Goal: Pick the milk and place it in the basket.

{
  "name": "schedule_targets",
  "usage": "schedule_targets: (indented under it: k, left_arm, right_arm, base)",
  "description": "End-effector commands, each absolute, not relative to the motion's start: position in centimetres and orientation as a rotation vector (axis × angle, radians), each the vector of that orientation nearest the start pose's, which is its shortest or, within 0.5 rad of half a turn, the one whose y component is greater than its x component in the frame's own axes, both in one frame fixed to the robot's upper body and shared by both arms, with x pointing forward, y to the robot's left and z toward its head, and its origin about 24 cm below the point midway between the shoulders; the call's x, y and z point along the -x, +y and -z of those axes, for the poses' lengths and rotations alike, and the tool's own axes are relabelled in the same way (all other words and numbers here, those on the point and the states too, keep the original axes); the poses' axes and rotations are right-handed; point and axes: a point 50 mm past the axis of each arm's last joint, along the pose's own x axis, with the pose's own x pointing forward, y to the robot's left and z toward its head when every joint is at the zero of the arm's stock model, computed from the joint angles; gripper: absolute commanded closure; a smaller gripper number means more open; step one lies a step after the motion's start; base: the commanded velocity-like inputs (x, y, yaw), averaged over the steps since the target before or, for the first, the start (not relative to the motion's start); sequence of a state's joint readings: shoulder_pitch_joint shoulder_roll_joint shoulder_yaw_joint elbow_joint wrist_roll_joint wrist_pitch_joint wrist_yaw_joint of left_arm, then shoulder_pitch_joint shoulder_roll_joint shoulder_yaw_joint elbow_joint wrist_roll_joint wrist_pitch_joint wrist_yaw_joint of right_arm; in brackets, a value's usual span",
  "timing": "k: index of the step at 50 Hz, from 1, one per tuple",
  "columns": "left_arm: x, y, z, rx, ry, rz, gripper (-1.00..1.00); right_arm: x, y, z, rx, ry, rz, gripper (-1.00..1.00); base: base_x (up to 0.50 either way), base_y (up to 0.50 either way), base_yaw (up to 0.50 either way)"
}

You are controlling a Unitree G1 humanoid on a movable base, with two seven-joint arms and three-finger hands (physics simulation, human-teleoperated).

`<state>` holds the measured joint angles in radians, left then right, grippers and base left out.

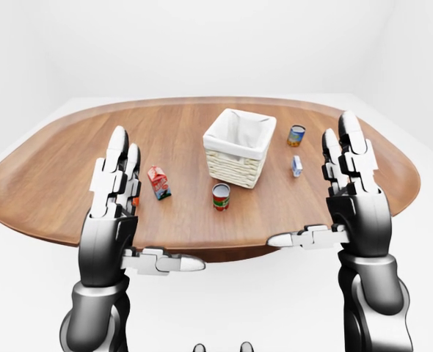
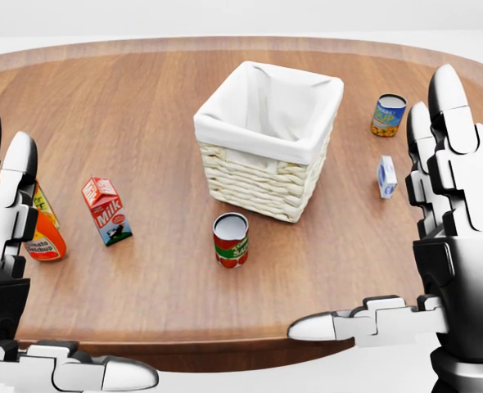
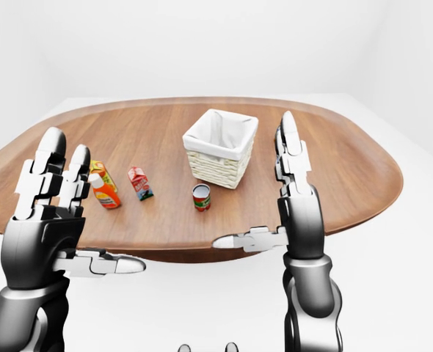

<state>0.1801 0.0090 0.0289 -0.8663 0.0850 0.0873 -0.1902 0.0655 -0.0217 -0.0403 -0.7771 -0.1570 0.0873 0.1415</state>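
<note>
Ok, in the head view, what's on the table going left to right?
Ketchup bottle → milk carton → red can → basket → small blue-and-white carton, with a blue can directly above it.

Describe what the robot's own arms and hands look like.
Both arms are glossy black, rounded and segmented, with grey-silver joint rings. The left hand and right hand each have three blocky, jointed fingers in white-silver plates over black links, ending in rounded tips. No cables or markings show.

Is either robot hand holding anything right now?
No. The left robot hand and right robot hand are open and empty; the milk stands untouched on the table.
</note>
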Motion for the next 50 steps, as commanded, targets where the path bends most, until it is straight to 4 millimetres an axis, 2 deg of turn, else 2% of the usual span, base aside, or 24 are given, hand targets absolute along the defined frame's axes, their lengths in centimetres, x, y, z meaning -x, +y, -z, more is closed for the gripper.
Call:
schedule_targets:
  k: [1,50]
  left_arm:
    - [-17.46,15.38,-18.70,-0.177,-0.596,0.085,-1.00]
    - [-17.46,15.16,-18.87,-0.180,-0.605,0.090,-1.00]
  right_arm:
    - [-19.47,-15.49,-18.98,0.231,-0.612,-0.027,-1.00]
    - [-19.30,-15.40,-19.56,0.224,-0.644,-0.033,-1.00]
  base:
    - [0.29,0.00,0.00]
    - [0.28,0.00,0.00]
